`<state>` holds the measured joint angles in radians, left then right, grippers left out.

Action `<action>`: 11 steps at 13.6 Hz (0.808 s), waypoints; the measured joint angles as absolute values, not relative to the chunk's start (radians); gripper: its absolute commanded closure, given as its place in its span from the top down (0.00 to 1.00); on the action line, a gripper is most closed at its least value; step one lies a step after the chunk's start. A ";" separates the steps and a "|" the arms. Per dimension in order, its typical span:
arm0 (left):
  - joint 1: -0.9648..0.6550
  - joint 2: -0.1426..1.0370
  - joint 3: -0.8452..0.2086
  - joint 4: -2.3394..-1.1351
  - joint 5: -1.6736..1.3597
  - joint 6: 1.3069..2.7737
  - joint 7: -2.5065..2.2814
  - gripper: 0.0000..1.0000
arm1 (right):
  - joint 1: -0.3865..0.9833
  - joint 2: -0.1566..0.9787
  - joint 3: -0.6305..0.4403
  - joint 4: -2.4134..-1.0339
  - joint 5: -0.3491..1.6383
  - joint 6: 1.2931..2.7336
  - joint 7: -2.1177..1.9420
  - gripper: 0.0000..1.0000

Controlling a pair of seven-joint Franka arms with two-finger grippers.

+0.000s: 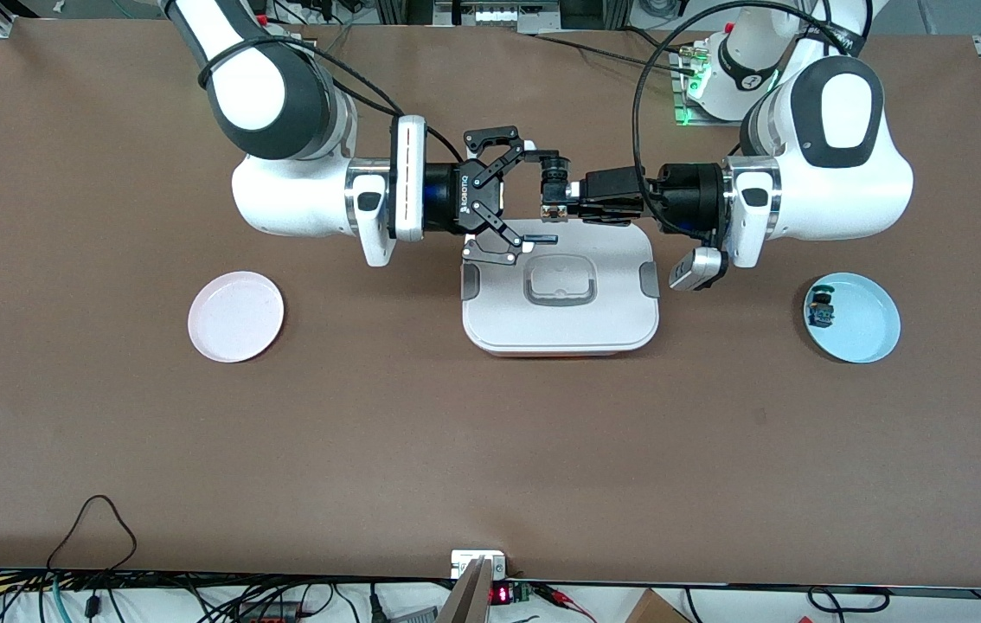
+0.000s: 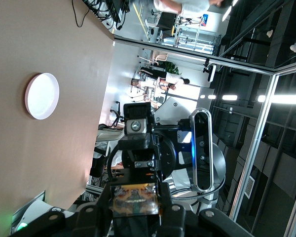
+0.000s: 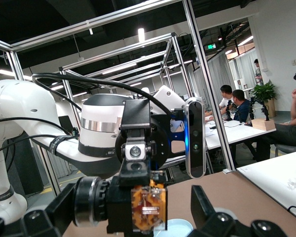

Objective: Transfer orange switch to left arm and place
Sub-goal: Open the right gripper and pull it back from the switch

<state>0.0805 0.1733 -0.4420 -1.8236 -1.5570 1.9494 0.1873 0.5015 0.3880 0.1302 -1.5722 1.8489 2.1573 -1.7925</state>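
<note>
Orange switch [image 1: 553, 210]: held in the air above the box's edge that lies farther from the front camera, between the two grippers; its orange part showed face-on in the right wrist view [image 3: 148, 207].

Left gripper [image 1: 561, 208]: clenched on the orange switch, reaching level from the left arm's end of the table.

Right gripper [image 1: 532, 197]: released, jaws spread wide on either side of the switch, nothing in them.

Box [image 1: 560, 294]: white, lid on, at mid-table directly below the meeting point.

Pink plate [image 1: 235, 316]: empty, toward the left arm's end. Blue plate [image 1: 852, 317]: toward the right arm's end, holding a similar small component [image 1: 821, 309].

Step in hand, as judged: the handover. It would go best if the left jaws closed squarely on the free end of the switch and gripped firmly before the right let go, both wrists kept high so nothing brushed the box.
</note>
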 measured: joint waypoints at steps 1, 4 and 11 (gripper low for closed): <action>0.083 0.173 -0.439 -1.823 -1.546 1.949 0.189 0.22 | 0.496 0.383 0.129 -1.573 1.849 2.156 -1.791 1.00; 0.132 0.171 -0.436 -1.803 -1.372 1.896 0.193 0.22 | 0.469 0.357 0.117 -1.599 1.849 2.152 -1.783 1.00; 0.269 0.166 -0.430 -1.715 -0.685 1.664 0.246 0.22 | 0.443 0.300 -0.060 -1.716 1.678 1.992 -1.757 1.00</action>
<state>0.2694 0.1660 -0.4302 -1.7153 -0.6851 1.6644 0.2461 0.4433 0.3003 -0.0599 -1.7156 1.6780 1.9920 -1.7568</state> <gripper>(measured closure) 0.595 0.000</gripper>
